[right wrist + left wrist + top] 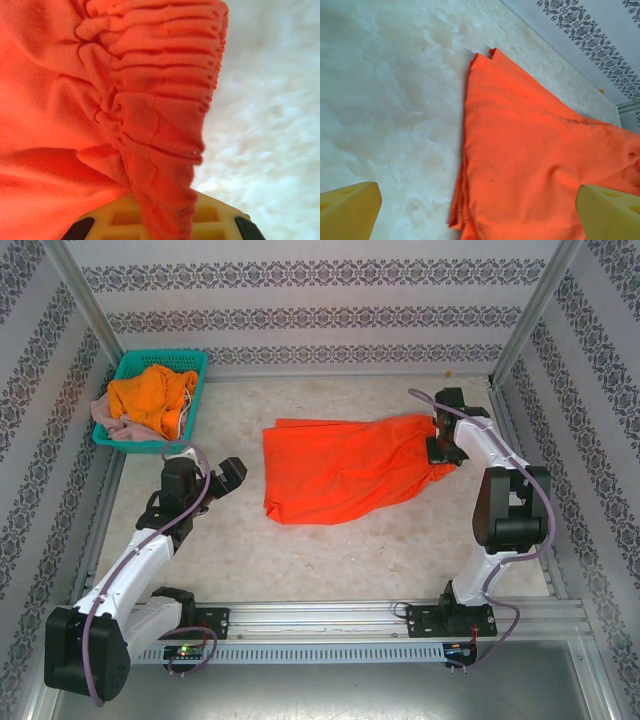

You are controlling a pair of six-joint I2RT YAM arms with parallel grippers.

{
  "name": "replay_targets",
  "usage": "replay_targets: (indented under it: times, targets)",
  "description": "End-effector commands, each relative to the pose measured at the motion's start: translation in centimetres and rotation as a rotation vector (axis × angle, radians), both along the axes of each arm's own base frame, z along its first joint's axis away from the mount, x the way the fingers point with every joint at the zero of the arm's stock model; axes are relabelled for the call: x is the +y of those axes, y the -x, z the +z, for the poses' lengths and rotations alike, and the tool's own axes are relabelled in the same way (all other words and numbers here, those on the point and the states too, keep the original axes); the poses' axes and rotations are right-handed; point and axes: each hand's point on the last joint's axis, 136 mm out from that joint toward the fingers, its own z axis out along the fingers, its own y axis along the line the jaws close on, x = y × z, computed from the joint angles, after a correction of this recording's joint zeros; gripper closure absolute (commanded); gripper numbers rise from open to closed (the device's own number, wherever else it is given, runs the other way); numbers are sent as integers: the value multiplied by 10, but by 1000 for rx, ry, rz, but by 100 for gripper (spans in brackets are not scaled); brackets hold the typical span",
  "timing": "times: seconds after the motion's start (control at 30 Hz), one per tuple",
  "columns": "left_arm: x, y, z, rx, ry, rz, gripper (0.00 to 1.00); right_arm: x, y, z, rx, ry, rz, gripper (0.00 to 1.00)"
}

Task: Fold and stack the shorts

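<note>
The right gripper (438,443) is clenched on the gathered elastic waistband of the soft red-orange cloth shorts (340,468). In the right wrist view the ruched band (150,100) bunches into a narrow rope that runs down between the gripper's (162,220) yellow fingers. From that grip the garment fans out to this gripper's left, lying mostly flat on the pale marbled table (330,560), with its wide leg end farthest from the gripper. The left gripper (232,475) is released, its two yellow fingers (347,210) spread wide and holding nothing. It sits just beside the leg end, apart from the cloth. In the left wrist view the straight edge of the shorts (535,165) lies ahead of the left gripper (479,212) and towards its right finger, with bare table ahead of the left finger. Beyond the left gripper and to its left stands a teal plastic mesh basket (165,355). In it a crumpled pair of lighter bright orange shorts (150,395) lies on a dusty pink pair (105,415), which spills over the rim on the basket's far-left side.
</note>
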Motion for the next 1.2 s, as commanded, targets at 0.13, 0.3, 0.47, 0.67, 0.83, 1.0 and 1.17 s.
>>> replay_targets:
  times: [0.13, 0.3, 0.47, 0.67, 0.83, 1.0, 1.17]
  targets:
    - [-1, 4, 4, -7, 4, -14, 0, -28, -14, 90, -67, 258, 68, 100]
    - [-2, 6, 0, -1, 18, -17, 0, -13, -22, 118, -70, 349, 119, 100]
    - [-3, 8, -3, 7, 23, -22, 0, 14, -28, 133, -64, 413, 171, 100]
    - [-3, 10, -9, 18, 26, -22, 0, 70, -23, 145, -83, 452, 261, 100]
    - [-3, 9, -12, 22, 35, -17, 0, 134, -14, 144, -91, 462, 348, 100]
    - [-4, 8, -15, 26, 44, -13, 0, 214, 0, 116, -67, 441, 459, 94]
    - [-5, 8, -17, 26, 61, -9, 0, 320, 29, 64, 28, 124, 602, 59]
